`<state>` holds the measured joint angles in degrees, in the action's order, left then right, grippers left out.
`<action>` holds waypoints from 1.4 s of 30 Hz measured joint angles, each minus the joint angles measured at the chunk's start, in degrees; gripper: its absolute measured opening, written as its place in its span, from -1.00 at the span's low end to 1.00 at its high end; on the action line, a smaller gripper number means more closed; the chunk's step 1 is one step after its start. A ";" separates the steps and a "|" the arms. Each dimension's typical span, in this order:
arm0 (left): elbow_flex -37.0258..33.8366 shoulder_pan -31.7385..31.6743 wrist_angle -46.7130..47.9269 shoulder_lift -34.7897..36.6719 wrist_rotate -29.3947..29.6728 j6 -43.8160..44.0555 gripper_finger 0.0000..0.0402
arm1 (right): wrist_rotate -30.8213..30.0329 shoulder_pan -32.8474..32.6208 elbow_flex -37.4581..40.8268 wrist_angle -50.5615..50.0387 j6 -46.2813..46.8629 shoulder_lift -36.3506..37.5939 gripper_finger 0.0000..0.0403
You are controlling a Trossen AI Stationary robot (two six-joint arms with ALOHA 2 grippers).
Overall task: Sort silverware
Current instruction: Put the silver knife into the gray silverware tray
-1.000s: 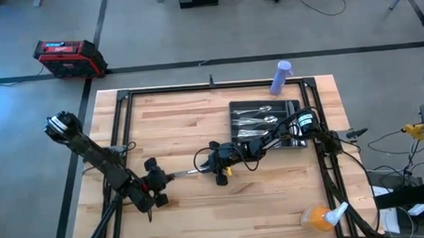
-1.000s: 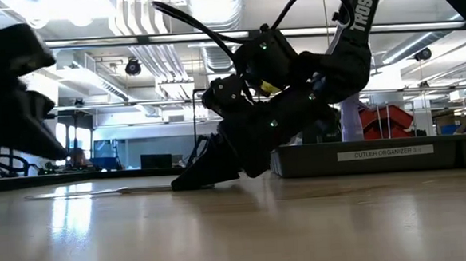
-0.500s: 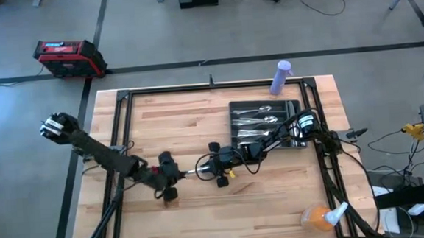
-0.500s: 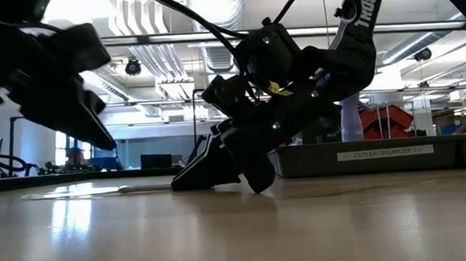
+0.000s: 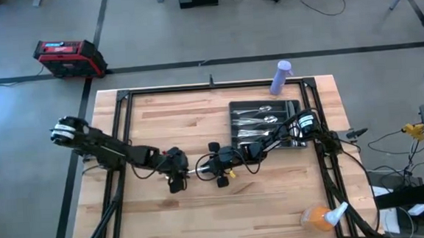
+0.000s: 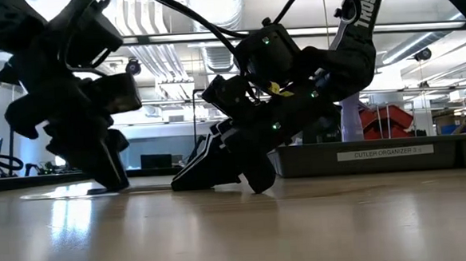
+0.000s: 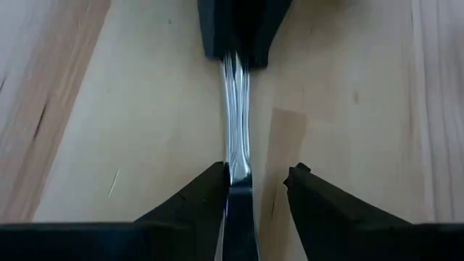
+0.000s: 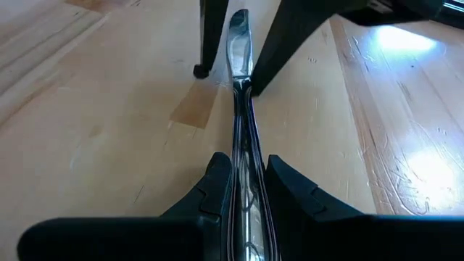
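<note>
The two claws met nose to nose mid-counter [image 5: 161, 129], the left claw [image 5: 177, 173] and right claw [image 5: 204, 167] leaving only a knife [image 5: 191, 170] bridging the narrow gap. The tray [image 5: 235, 110] and purple bottle [image 5: 281, 78] blocked the far right. Bare boards lay open along the far left and the near edge, save an orange bottle [image 5: 317, 217] at the near right corner.

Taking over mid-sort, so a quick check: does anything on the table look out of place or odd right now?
One knife lies on the bare table, outside the tray. Both grippers are on it: the right gripper clamps one end, and the open left gripper straddles the other. Nothing looks spilled or damaged.
</note>
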<state>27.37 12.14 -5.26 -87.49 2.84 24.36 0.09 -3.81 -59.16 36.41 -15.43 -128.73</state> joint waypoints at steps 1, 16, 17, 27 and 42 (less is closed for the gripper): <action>0.05 0.00 -1.15 -0.90 0.27 0.05 -0.30 | 0.05 0.02 0.00 0.02 -0.19 0.00 -0.76; 0.20 -0.15 -3.36 -3.86 1.82 1.16 -0.92 | -1.16 0.33 0.13 1.86 -2.75 0.00 -0.98; 0.20 -0.09 -3.36 -3.86 1.96 0.75 -0.92 | -0.55 0.46 0.13 1.97 -2.74 0.00 -1.00; 0.64 0.07 -2.75 -3.86 3.02 -1.31 -0.94 | 1.06 1.14 0.32 3.45 0.81 0.24 -0.86; 0.64 0.37 -2.80 -3.86 3.74 -1.79 -0.94 | 2.37 1.44 0.70 1.88 8.57 1.23 -0.56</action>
<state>28.01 12.51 -8.05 -91.35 6.58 22.57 2.46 -2.37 -58.45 38.28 -6.86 -127.50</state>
